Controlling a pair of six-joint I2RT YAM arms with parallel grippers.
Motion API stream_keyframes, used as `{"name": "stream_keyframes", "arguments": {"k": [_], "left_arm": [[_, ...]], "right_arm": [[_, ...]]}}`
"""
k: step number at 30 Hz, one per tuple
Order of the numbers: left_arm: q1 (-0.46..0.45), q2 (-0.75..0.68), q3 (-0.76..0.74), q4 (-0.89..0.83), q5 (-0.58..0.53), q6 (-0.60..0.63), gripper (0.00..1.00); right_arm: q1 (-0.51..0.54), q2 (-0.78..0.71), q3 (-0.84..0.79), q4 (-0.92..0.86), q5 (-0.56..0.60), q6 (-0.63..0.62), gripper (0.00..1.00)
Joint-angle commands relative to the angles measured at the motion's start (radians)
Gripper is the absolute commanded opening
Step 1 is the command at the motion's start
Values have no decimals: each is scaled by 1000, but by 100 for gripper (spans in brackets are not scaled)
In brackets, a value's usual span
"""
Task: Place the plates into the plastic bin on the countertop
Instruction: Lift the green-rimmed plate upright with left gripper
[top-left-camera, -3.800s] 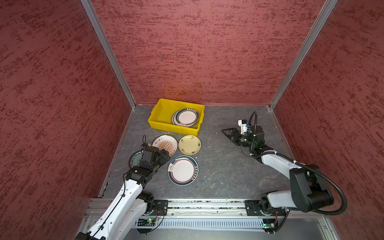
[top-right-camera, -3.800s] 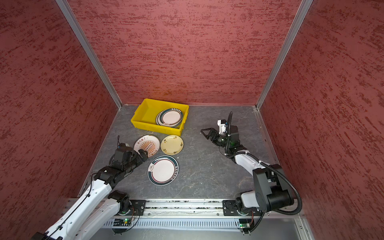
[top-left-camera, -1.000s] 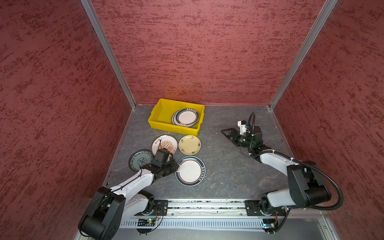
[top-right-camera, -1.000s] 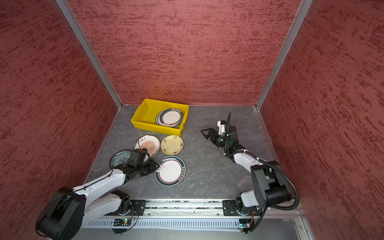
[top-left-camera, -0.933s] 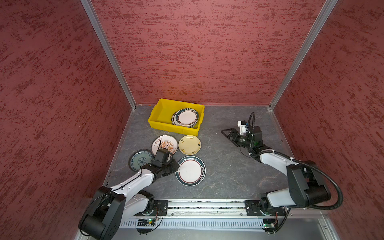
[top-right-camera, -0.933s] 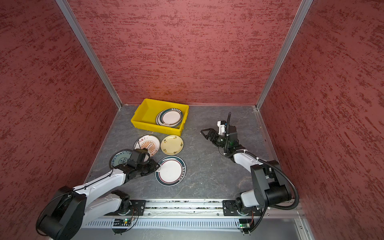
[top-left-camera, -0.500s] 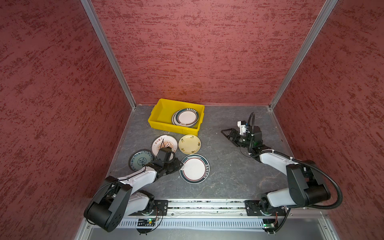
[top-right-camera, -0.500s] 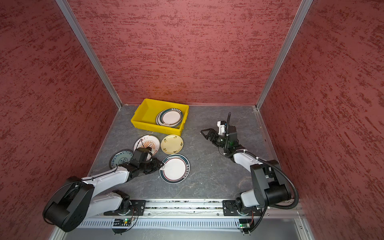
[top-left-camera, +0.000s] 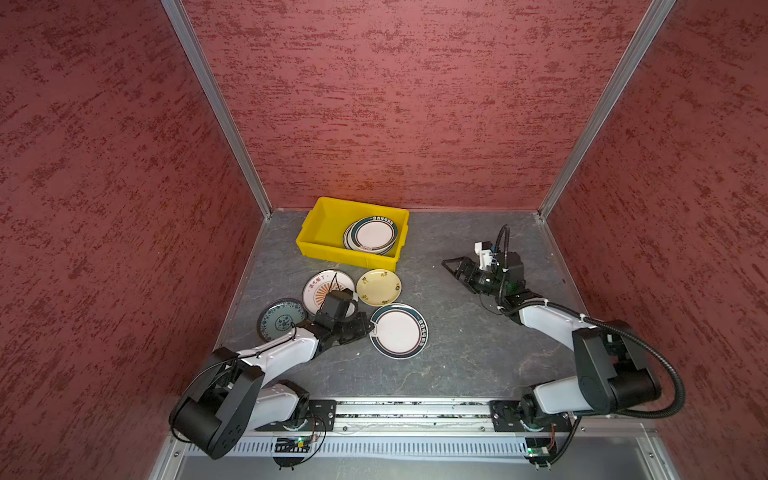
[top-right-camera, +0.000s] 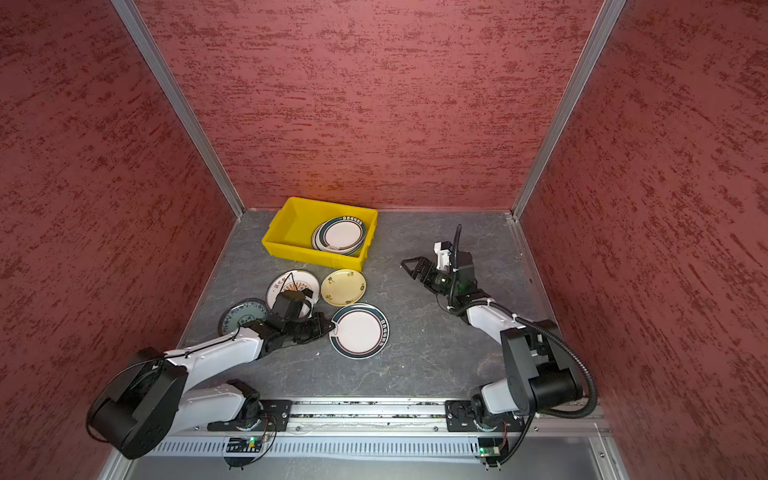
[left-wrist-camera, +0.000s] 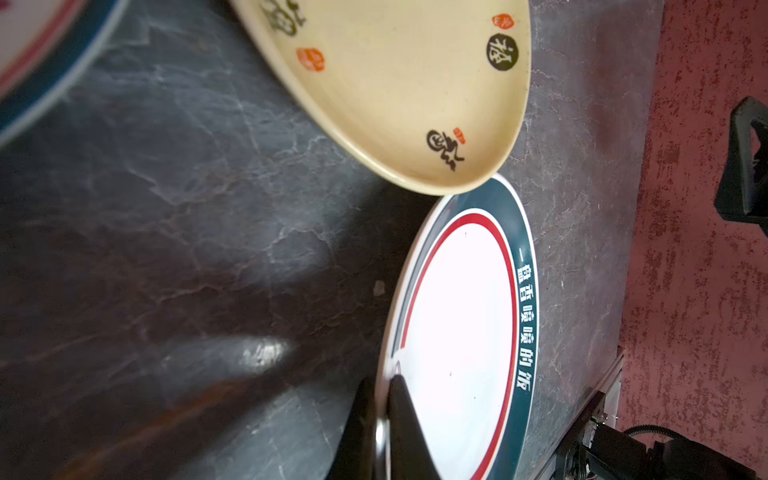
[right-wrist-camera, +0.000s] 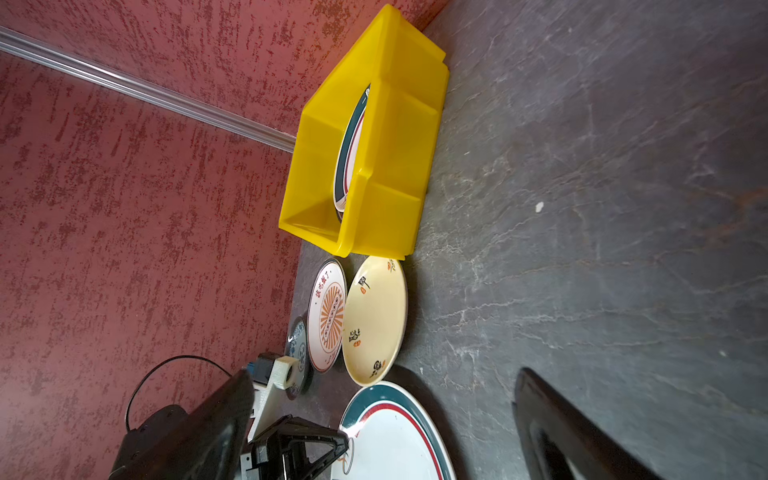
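Note:
A white plate with a dark green rim (top-left-camera: 399, 331) (top-right-camera: 360, 330) lies on the countertop (top-left-camera: 457, 353). My left gripper (top-left-camera: 371, 328) (top-right-camera: 331, 328) (left-wrist-camera: 380, 399) is shut on that plate's left rim (left-wrist-camera: 461, 311), one finger above and one below. Beside it lie a cream plate (top-left-camera: 378, 286) (left-wrist-camera: 395, 83), an orange-sunburst plate (top-left-camera: 322, 284) and a blue-patterned plate (top-left-camera: 280, 318). The yellow plastic bin (top-left-camera: 345, 255) (right-wrist-camera: 395, 166) at the back holds a stack of green-rimmed plates (top-left-camera: 374, 235). My right gripper (top-left-camera: 451, 266) (right-wrist-camera: 384, 374) hovers open and empty at the right, facing the bin.
Red textured walls close in the left, back and right sides. An aluminium rail (top-left-camera: 415, 411) runs along the front edge and carries both arm bases. The left forearm (top-left-camera: 286, 349) lies low over the countertop, just in front of the blue-patterned plate.
The left gripper has shut on the green-rimmed plate's rim, and the plate has slid right and slightly back, close to the cream plate. The right arm has stayed still.

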Motion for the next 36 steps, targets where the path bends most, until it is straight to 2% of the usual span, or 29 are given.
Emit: {"name": "stream_keyframes", "arguments": {"k": [1, 10, 21, 36], "left_arm": [[-15, -7, 16, -90, -55, 24, 0], [-26, -55, 64, -132, -65, -15, 0], [-29, -85, 140, -161, -59, -2, 0], [22, -50, 284, -89, -59, -30, 0]], "right_arm": [[6, 6, 25, 31, -8, 7, 98], [6, 17, 12, 29, -9, -12, 98], [6, 17, -37, 64, -8, -6, 98], [5, -105, -64, -5, 39, -72, 99]]}}
